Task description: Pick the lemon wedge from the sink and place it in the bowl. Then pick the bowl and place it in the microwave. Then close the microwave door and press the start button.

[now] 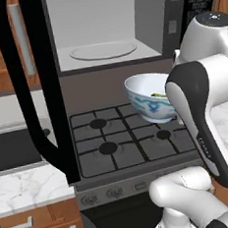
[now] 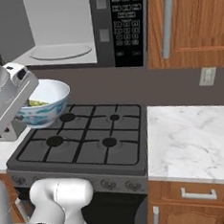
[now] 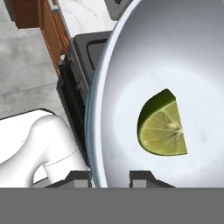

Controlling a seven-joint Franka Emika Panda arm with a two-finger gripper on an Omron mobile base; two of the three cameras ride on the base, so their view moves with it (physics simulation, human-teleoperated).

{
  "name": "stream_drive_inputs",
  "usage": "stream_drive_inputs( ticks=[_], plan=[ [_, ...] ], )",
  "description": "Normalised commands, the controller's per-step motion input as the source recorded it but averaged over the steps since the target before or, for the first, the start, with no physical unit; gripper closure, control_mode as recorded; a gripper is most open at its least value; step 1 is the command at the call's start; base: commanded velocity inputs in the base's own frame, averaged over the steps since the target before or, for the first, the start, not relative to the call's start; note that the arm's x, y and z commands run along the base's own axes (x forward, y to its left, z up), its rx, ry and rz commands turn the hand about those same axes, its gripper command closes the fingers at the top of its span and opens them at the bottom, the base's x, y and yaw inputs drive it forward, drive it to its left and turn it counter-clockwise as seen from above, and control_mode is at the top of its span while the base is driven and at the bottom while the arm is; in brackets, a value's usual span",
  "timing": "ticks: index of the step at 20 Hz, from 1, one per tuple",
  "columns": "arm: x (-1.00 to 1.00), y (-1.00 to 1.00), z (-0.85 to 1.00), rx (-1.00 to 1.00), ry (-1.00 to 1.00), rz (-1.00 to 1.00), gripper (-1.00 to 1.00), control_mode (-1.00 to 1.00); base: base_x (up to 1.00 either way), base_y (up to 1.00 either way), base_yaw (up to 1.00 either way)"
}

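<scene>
The white bowl [image 1: 148,99] with its blue-green pattern hangs in the air over the gas stove, below the microwave's open mouth. My gripper [image 3: 111,177] is shut on the bowl's [image 3: 166,52] near rim, one fingertip [image 3: 145,176] inside and the other outside. The lemon wedge [image 3: 162,127] lies on the bowl's pale inside, and it shows as a small yellow-green bit [image 1: 157,95] over the rim. The microwave [image 1: 100,23] stands open with its glass plate [image 1: 103,51] bare. The microwave door [image 1: 33,99] is swung out to the left. A toaster oven with a dark front stands behind that door.
The stove's black grates [image 2: 82,135] spread under the bowl. The microwave's keypad strip [image 2: 127,21] is at its right side. A marble counter [image 2: 193,140] lies right of the stove, with wooden cabinets [image 2: 187,21] above it. My own arm [image 1: 200,122] hides the bowl's right side.
</scene>
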Motion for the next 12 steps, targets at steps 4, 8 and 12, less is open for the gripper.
stream_drive_inputs(
  ticks=[4, 8, 12],
  plan=[
    [0.00, 0.00, 0.00, 0.00, 0.00, 0.00, 1.00, 1.00, 0.36, -0.01, 0.00],
    [0.00, 0.00, 0.00, 0.00, 0.00, 0.00, 1.00, 1.00, 0.11, -0.01, 0.00],
    [0.00, -0.01, 0.00, 0.01, -0.01, 0.00, 1.00, -1.00, -0.01, -0.02, 0.00]
  ],
)
